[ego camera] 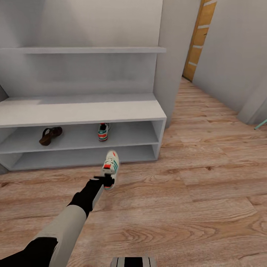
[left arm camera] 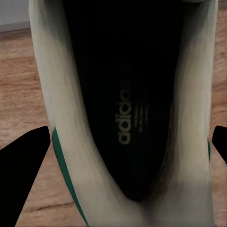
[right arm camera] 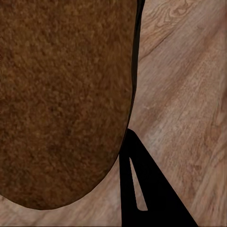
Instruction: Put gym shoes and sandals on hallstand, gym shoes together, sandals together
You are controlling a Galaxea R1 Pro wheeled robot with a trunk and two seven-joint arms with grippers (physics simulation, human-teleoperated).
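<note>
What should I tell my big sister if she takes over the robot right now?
Left gripper: at the heel of a gym shoe, fingers either side of it; grip not certain.
Right gripper: one finger beside a brown sandal, over the floor; grip unclear.
Done: one sandal and one gym shoe sit on the hallstand's upper open shelf, apart.
Left: place this shoe beside its mate, and the sandal beside its mate.

Orange wooden door (ego camera: pixel 198 39) down the corridor, grey walls (ego camera: pixel 230 52), teal rod (ego camera: pixel 260 125) at right
</note>
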